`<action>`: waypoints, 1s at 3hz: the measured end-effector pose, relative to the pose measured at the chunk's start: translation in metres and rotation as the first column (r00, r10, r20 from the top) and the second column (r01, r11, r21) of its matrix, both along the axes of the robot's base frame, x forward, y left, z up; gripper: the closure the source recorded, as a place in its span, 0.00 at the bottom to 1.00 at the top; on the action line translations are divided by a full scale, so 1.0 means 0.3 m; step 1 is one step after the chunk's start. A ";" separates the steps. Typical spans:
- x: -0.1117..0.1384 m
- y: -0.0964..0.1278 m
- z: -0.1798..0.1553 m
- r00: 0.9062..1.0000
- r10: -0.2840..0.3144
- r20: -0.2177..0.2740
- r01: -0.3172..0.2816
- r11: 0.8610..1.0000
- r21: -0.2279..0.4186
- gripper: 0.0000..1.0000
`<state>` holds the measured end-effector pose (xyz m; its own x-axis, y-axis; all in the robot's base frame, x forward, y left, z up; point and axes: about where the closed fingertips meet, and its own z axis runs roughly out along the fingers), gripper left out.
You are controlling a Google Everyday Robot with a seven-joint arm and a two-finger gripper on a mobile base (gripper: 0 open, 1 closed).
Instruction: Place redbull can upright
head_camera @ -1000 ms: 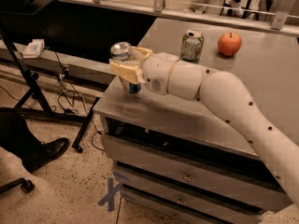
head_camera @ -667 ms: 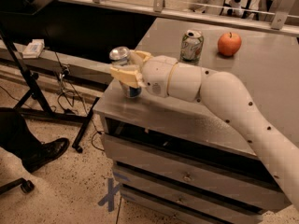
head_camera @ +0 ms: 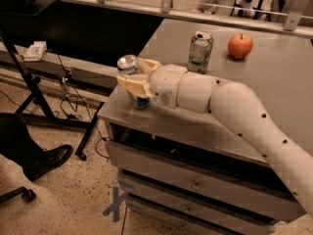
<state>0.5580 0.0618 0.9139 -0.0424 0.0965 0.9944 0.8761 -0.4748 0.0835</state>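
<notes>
The redbull can (head_camera: 130,65) stands upright near the front left corner of the grey table (head_camera: 254,97). Its silver top faces up and its blue base (head_camera: 141,102) is at the table surface. My gripper (head_camera: 133,75) reaches in from the right on the white arm (head_camera: 230,106). Its yellowish fingers (head_camera: 133,86) sit on either side of the can, opening around it. The middle of the can is hidden by the near finger.
A white-and-green soda can (head_camera: 199,52) and a red apple (head_camera: 240,46) stand further back on the table. The table's left edge drops off just beside the redbull can. A black stand (head_camera: 29,82), cables and a person's shoe (head_camera: 46,163) are on the floor to the left.
The gripper and the can have moved slightly down and to the right, bringing the can's base to the table. The soda can and the apple have not moved.
</notes>
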 end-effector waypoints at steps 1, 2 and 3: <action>-0.006 -0.012 -0.016 1.000 -0.017 -0.012 0.017 1.000 -0.005 0.36; -0.009 -0.023 -0.022 0.999 -0.029 -0.016 0.029 1.000 -0.013 0.13; -0.009 -0.034 -0.026 0.999 -0.036 -0.023 0.036 0.999 -0.021 0.00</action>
